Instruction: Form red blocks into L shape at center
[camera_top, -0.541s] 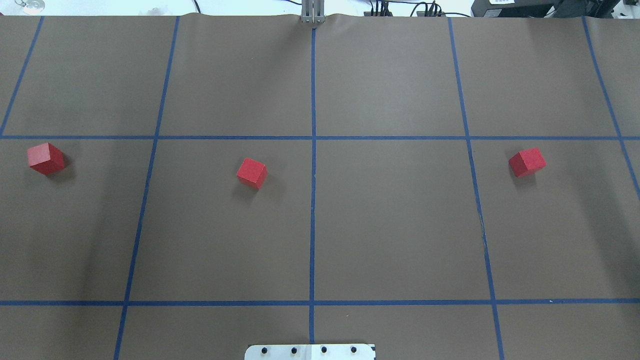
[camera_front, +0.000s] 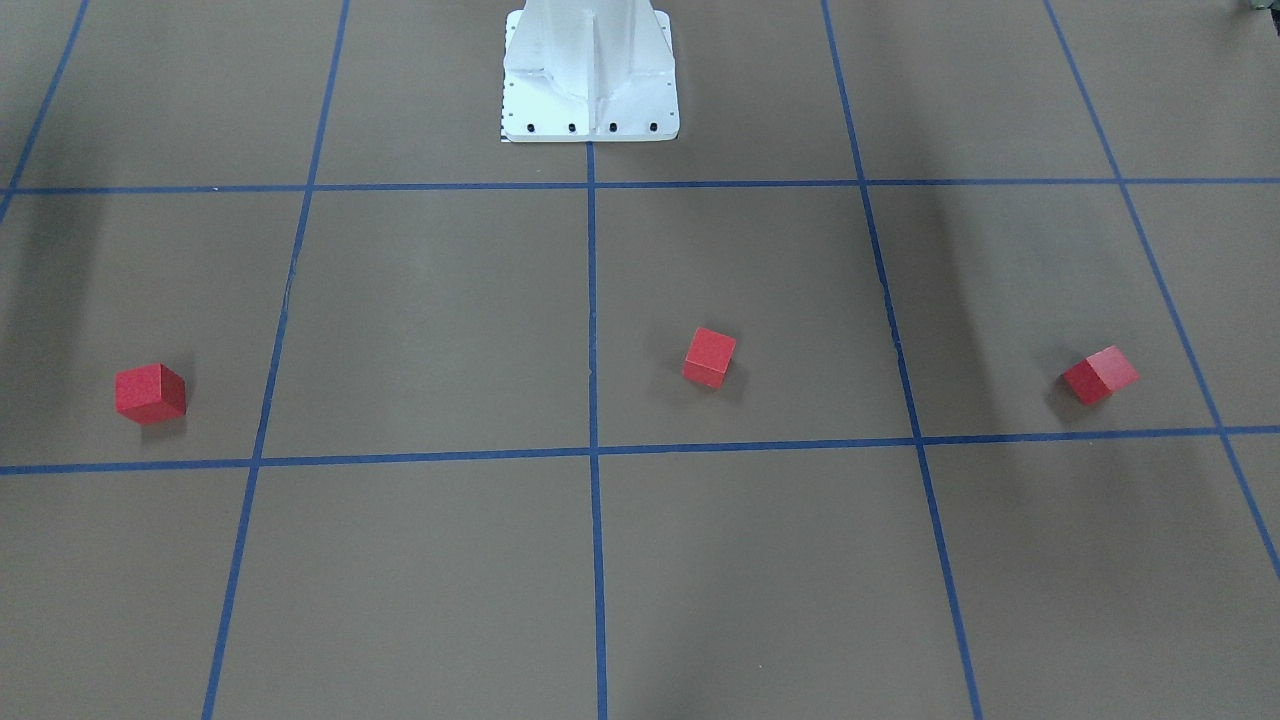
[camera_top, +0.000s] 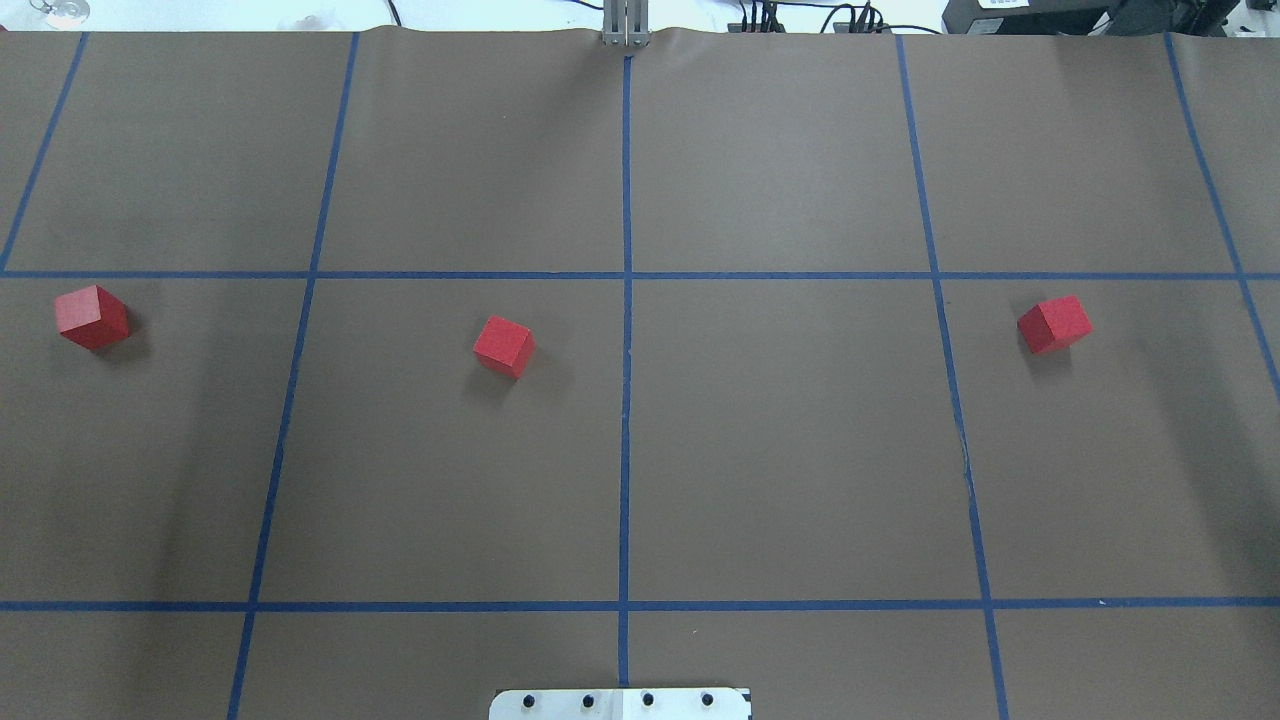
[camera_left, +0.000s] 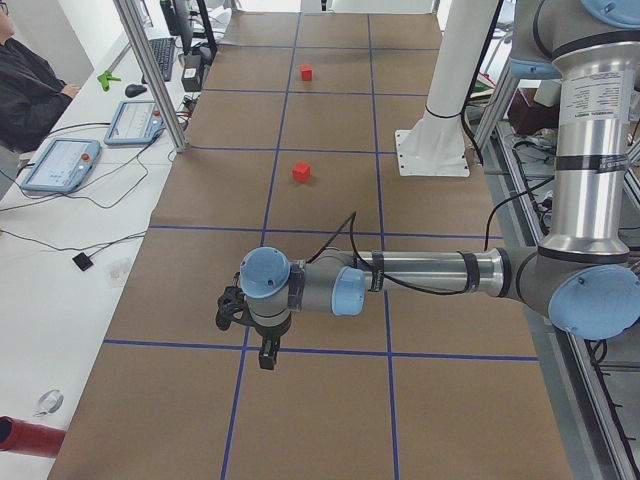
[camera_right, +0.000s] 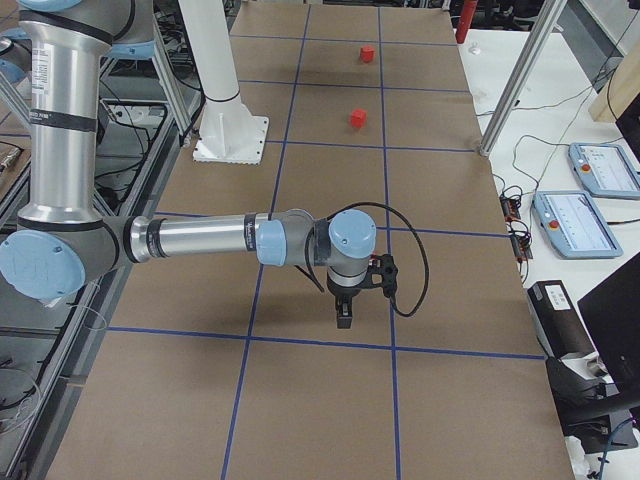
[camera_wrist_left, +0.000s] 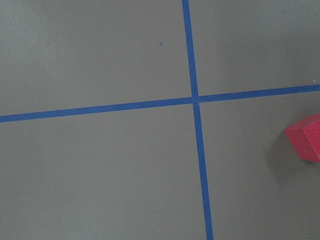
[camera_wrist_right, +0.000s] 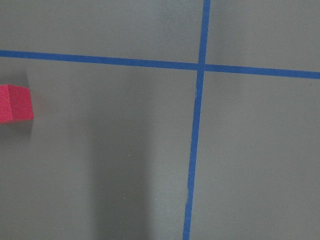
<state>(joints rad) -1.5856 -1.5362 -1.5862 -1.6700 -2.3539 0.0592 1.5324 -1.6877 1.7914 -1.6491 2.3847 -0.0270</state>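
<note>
Well, the red blocks (camera_front: 709, 357) lie well apart in a row: left block (camera_top: 92, 317), middle block (camera_top: 504, 346) nearest the center (camera_top: 627, 275), right block (camera_top: 1054, 324). Left gripper (camera_left: 268, 355) and right gripper (camera_right: 343, 315) hang above opposite ends of the table (camera_top: 800, 470); whether clenched or released, I cannot tell.

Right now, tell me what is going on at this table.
Nothing is held yet. Three red cubes sit apart in one row on the table: left block, middle block, right block, no L formed. The left gripper and right gripper hang over the table's ends, near the outer blocks; open or shut, I cannot tell.
</note>
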